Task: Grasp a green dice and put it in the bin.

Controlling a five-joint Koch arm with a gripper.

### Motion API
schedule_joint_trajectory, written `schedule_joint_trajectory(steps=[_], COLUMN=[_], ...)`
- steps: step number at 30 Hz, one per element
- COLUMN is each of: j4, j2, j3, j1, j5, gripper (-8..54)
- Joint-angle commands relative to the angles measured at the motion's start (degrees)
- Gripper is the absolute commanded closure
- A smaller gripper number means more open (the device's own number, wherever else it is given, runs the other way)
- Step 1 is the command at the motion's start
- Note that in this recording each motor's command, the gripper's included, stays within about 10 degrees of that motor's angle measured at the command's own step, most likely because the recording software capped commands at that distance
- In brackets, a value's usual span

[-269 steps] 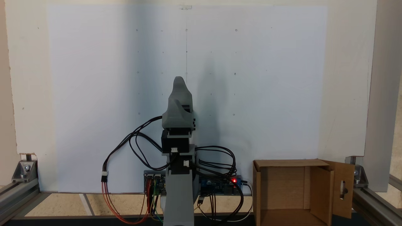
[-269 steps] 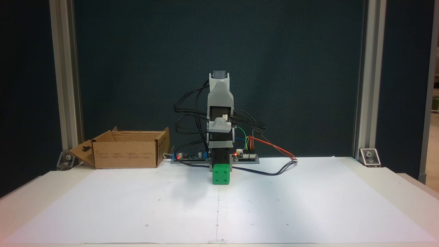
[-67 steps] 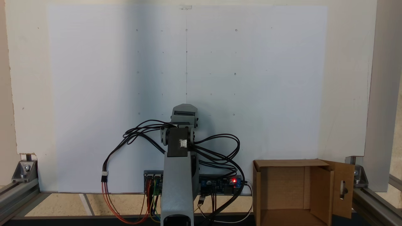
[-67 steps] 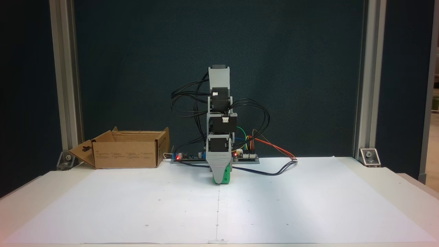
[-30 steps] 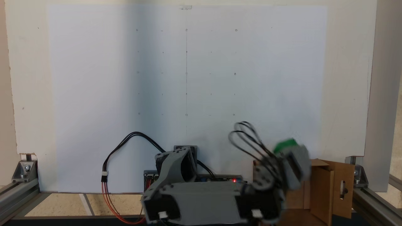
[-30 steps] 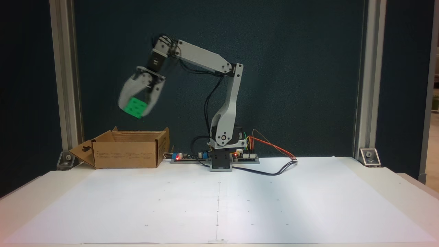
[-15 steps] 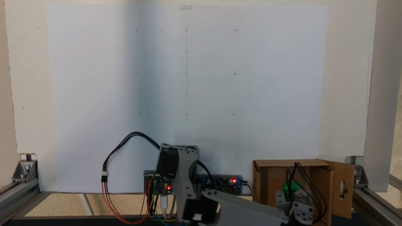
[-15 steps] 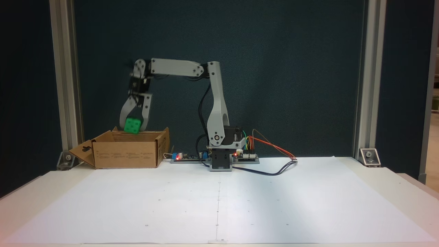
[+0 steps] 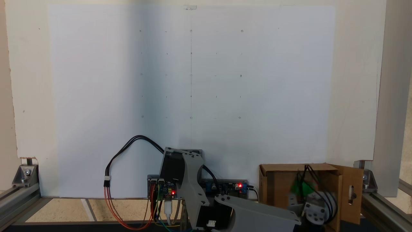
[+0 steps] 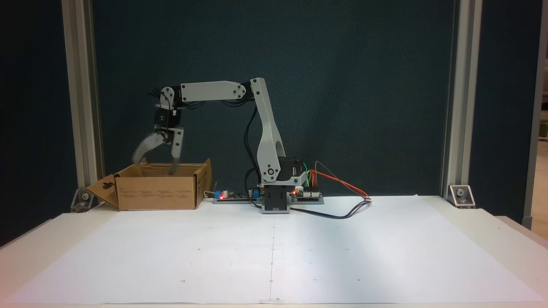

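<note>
The green dice (image 9: 302,188) shows as a blurred green patch inside the bin (image 9: 266,183), partly behind the arm's wrist and cables. From the other side the brown cardboard bin (image 10: 158,193) stands at the left, and its walls hide the dice. My gripper (image 10: 156,164) hangs just above the bin's open top. It is open: the jaws are spread wide and nothing is between them. One jaw is motion-blurred.
The arm's base (image 10: 274,201) stands at the back of the white paper sheet (image 10: 274,256), with circuit boards (image 10: 233,195) and loose cables (image 10: 342,214) beside it. Aluminium posts (image 10: 83,107) rise close behind the bin. The bin's slotted flap (image 9: 352,193) sticks outward.
The arm carried the dice from the table over to the bin. In the last half second the jaws opened and the dice left them and dropped into the bin.
</note>
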Motion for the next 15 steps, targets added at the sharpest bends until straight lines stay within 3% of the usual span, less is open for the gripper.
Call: schedule_joint_trajectory(steps=[1, 7, 15], j4=[-9.3, -26.6, -33.7], j2=[4.0, 12.3, 27.9], j3=[-1.2, -1.2, 5.9], j1=[-4.2, -22.9, -55.7], j5=[8.1, 19.8, 20.4], gripper=[1.7, 2.6, 2.0])
